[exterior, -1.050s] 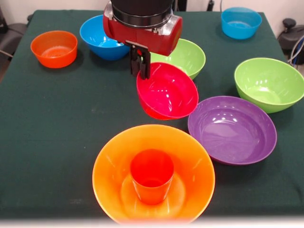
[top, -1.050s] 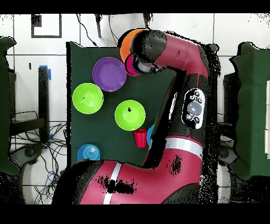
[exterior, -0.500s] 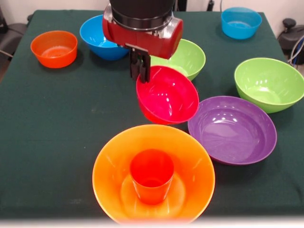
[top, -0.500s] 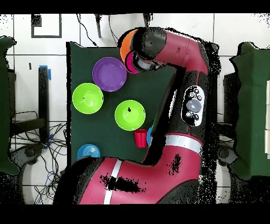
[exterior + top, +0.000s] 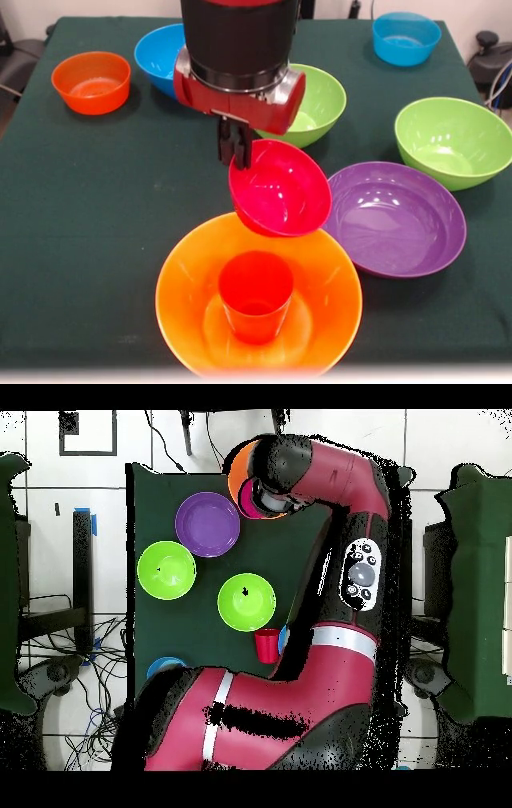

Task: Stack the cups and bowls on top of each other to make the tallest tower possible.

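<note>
**Crimson bowl on its way to the cup**

My pincer is clamped on the rim of the small crimson bowl, which hangs tilted in the air, its low edge just over the far rim of the big orange bowl. That bowl sits on the bench with the orange cup upright in its middle. I judge the step in hand to be the carry: the crimson bowl is lifted but not yet over the cup. The next move calls for bringing it above the cup's mouth, levelling it, and lowering it so it seats on the rim before I let go; a tilted release would likely slide it off.

The front view shows the grip, the tilt and the cup. It also shows the wide purple bowl close beside, apart from the crimson one. The overhead view hides these under my arm, but it alone shows the red cup, lying on its side by a lime green bowl.
</note>
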{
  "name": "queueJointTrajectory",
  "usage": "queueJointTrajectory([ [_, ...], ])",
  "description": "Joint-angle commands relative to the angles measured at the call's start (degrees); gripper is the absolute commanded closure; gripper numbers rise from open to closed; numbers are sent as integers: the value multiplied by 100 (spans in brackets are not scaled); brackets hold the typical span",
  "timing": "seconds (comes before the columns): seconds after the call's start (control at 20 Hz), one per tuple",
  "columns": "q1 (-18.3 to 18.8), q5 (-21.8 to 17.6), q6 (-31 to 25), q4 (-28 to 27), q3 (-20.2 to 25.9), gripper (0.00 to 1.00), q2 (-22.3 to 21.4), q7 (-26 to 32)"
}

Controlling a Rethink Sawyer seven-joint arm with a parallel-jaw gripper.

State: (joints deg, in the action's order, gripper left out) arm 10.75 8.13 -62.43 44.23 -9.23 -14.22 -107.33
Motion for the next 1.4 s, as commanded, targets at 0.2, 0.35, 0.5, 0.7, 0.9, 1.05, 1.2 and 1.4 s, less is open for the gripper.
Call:
queueJointTrajectory([
  [0.2,31,-191,-495,114,348,100,-34,69],
  [0.35,20,-193,-656,15,299,100,-9,9],
  [0.5,15,-164,-684,149,293,100,-148,25],
  [0.7,5,-117,-929,175,277,100,-338,16],
  [0.9,34,-112,-1227,-49,298,100,-331,52],
  [1.05,64,-113,-1498,-369,313,100,-279,32],
  [1.2,93,-103,-1466,-421,375,100,-245,52],
  [1.4,137,-123,-1251,-618,435,100,-84,84],
])
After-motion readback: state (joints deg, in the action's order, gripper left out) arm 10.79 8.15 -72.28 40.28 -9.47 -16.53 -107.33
